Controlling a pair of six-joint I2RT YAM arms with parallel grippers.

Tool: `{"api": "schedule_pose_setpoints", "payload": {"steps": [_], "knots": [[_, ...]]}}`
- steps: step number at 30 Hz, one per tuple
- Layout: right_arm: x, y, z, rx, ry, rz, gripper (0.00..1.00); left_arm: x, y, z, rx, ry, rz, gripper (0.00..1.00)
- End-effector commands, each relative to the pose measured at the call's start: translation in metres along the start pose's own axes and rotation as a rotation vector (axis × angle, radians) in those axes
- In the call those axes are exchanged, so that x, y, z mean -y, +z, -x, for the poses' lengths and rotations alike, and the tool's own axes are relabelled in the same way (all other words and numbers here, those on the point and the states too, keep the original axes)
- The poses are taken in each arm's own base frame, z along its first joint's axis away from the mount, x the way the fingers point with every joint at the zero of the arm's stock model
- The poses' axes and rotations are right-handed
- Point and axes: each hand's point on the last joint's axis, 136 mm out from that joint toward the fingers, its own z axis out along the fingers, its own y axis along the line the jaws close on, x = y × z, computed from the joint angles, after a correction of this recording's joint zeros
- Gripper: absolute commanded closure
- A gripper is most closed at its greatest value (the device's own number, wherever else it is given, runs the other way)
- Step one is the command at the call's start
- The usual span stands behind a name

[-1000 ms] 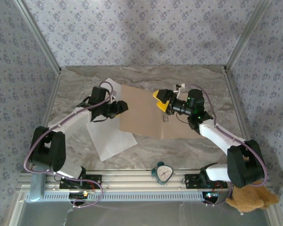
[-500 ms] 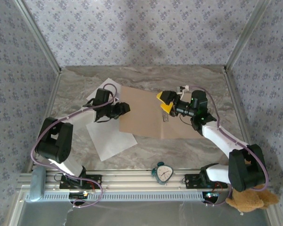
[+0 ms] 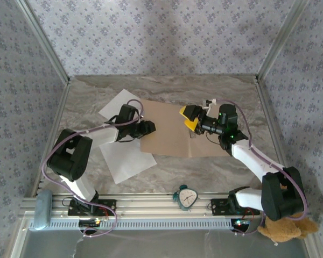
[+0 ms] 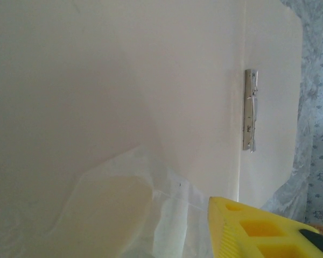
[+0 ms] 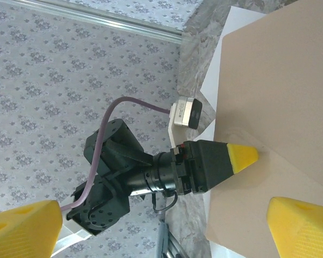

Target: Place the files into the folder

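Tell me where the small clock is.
In the top view, the clock stands at the table's near edge, between the left base and the right base.

Left arm (image 3: 97, 137) and right arm (image 3: 253, 156) bend inward; right end effector (image 3: 188, 118) gapes wide.

teal clock (image 3: 186, 197): on near rail | brown teddy bear (image 3: 284, 227): near-right corner | table (image 3: 215, 173): grey marble
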Motion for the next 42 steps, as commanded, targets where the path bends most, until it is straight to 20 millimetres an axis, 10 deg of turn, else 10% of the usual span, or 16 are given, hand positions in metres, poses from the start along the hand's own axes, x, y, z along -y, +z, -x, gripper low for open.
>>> {"api": "schedule_pose_setpoints", "payload": {"steps": [1, 8, 24, 42], "knots": [[-0.005, -0.005, -0.001, 0.001, -0.031, 0.009, 0.01, -0.005, -0.001, 0.003, 0.026, 0.005, 0.039, 0.50], [0.002, -0.004, -0.003, -0.002, -0.034, -0.015, 0.00, -0.010, -0.037, 0.011, 0.091, 0.054, 0.166, 0.26], [0.013, 0.055, -0.041, -0.176, -0.100, -0.150, 0.02, -0.035, -0.130, -0.017, 0.140, -0.005, 0.303, 0.13], [0.039, 0.138, -0.078, -0.320, -0.231, -0.244, 0.05, -0.064, -0.114, -0.104, -0.074, -0.066, 0.259, 0.16]]}}
